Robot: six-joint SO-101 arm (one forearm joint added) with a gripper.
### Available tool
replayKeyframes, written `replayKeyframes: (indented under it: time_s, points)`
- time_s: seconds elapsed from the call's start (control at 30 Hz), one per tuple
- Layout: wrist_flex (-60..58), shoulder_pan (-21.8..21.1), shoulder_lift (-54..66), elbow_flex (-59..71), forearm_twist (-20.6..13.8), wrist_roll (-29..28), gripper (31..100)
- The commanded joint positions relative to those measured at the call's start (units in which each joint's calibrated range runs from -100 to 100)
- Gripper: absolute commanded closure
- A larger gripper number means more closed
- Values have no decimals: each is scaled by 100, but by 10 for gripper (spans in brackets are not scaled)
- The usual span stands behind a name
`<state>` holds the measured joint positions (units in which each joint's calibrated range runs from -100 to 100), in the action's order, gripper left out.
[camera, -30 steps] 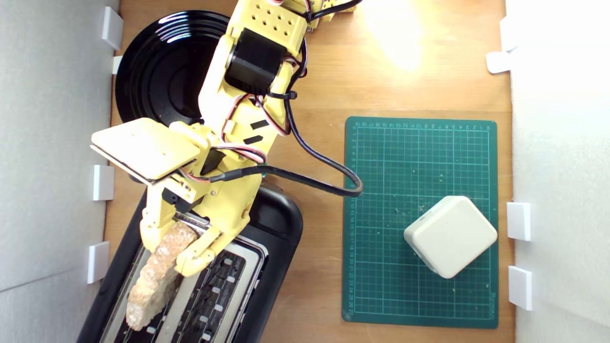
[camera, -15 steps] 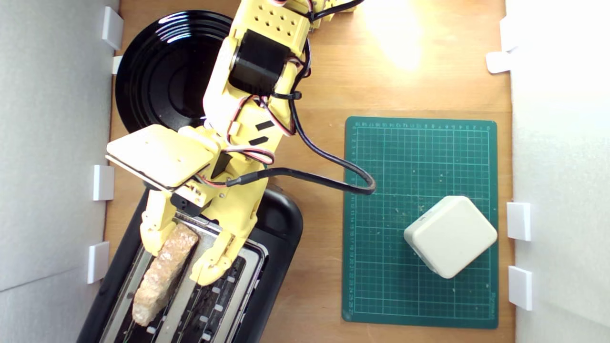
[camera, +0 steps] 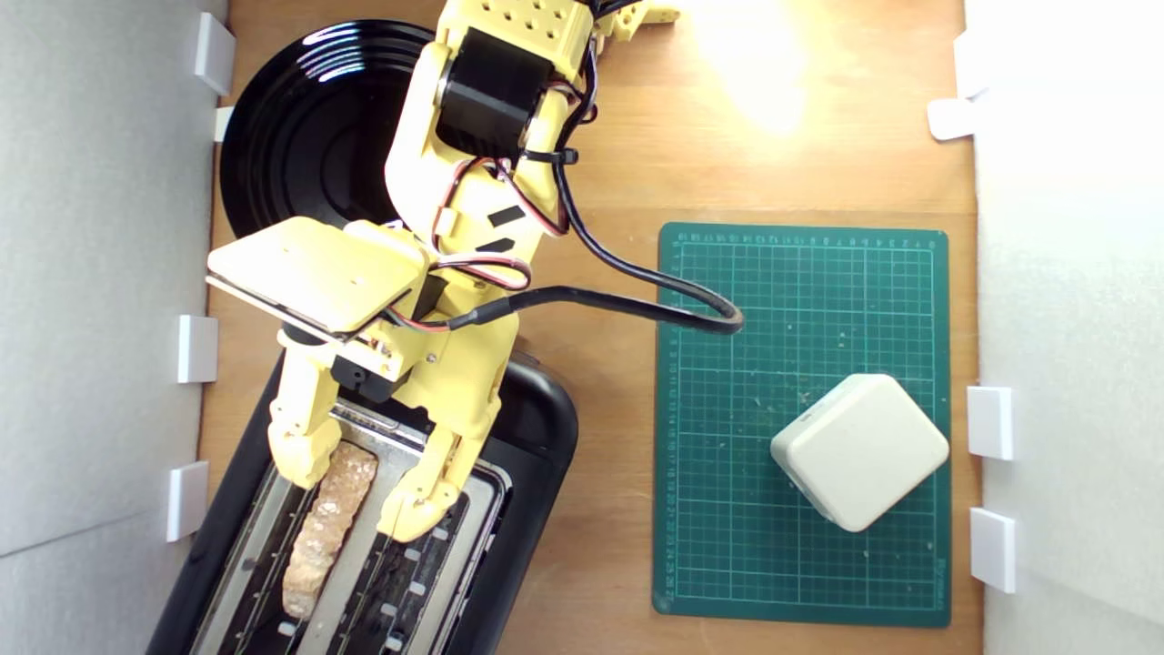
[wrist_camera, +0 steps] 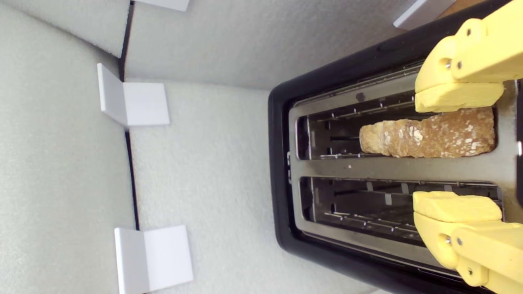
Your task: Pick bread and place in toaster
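Note:
The bread (camera: 329,526) (wrist_camera: 433,134), a crusty golden-brown slice seen edge-on, sits down in one slot of the black toaster (camera: 532,428) (wrist_camera: 282,171); in the exterior view it is the slot nearer the view's left. The second slot holds nothing. My yellow gripper (camera: 359,487) (wrist_camera: 455,153) hangs open just above the toaster's silver top, one finger on each side of the bread's near end, touching nothing. The toaster's lever is not visible.
A round glossy black plate (camera: 300,136) lies behind the toaster, partly under the arm. A green cutting mat (camera: 800,273) at the exterior view's right carries a cream rounded block (camera: 859,450). White foam walls with clips (camera: 195,348) close both sides. A black cable (camera: 637,309) loops off the arm.
The gripper opened and let go of the bread, which dropped from a tilted, raised position down into the slot. The arm has drawn back slightly.

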<state>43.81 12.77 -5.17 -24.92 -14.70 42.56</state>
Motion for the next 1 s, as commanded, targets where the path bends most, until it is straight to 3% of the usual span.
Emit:
replayKeyframes:
  time_s: [0.0,0.33,0.53,0.7,0.97]
  points:
    - [-90,77,500,-200,20,31,516]
    - [-107,343,1307,-200,-7,47,522]
    - [-98,222,1789,-127,38,-576,523]
    - [-98,-294,2272,327,-62,-1502,523]
    - [-90,-1229,3911,2406,-62,-2867,524]
